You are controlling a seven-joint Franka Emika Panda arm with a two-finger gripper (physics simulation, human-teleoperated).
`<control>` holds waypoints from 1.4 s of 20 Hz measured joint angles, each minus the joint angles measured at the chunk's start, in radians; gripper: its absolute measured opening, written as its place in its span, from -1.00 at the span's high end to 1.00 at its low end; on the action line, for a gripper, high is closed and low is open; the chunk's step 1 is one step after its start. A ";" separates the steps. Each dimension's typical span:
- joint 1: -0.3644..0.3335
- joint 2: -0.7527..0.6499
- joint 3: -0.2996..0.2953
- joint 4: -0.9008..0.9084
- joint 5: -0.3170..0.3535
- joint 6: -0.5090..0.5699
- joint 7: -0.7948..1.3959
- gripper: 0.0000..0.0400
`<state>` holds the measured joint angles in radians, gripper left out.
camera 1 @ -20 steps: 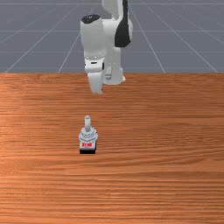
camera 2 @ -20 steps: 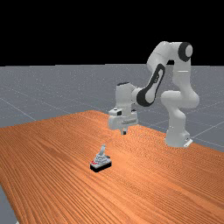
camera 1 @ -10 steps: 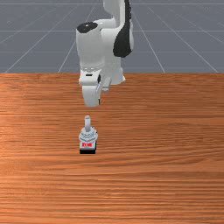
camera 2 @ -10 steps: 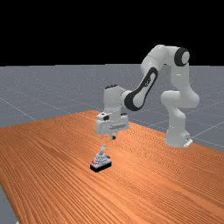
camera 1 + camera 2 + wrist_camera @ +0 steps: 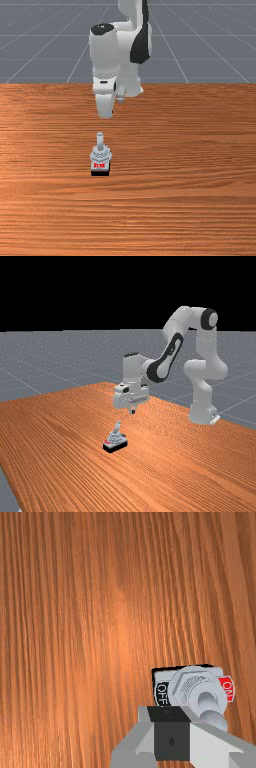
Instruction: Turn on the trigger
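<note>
- The gripper (image 5: 132,411) points down, above the table (image 5: 60,426) and higher than the switch (image 5: 115,442)
- Its two fingers are together, with nothing clamped
- The switch sits well inside from the table edge near the arm's base (image 5: 202,412); its lever (image 5: 117,427) is below the fingertips, near but apart
</note>
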<state>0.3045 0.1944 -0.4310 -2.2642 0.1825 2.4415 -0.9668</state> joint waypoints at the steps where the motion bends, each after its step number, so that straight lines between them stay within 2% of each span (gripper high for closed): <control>1: -0.010 -0.004 0.006 -0.001 0.031 -0.019 -0.030 1.00; 4: -0.004 -0.012 0.002 -0.022 0.014 0.010 -0.015 1.00; 9: -0.027 0.075 0.031 -0.008 0.093 0.054 -0.067 1.00; 10: -0.034 0.086 0.043 -0.023 0.115 0.095 -0.098 1.00; 12: -0.031 0.109 0.044 -0.025 0.117 0.117 -0.086 1.00; 13: -0.033 0.112 0.042 -0.024 0.139 0.114 -0.060 1.00; 17: -0.060 0.122 0.029 -0.011 0.149 0.107 -0.078 1.00; 18: -0.091 0.123 0.051 -0.002 0.177 0.087 -0.169 1.00; 24: -0.055 0.119 0.020 -0.015 0.108 0.113 -0.098 1.00; 25: -0.055 0.118 0.021 -0.015 0.109 0.113 -0.097 1.00; 27: -0.083 0.133 0.055 0.001 0.176 0.149 -0.154 1.00; 28: -0.085 0.156 0.056 0.039 0.175 0.129 -0.148 1.00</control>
<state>0.2193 0.3503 -0.3748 -2.2256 0.3576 2.5703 -1.1145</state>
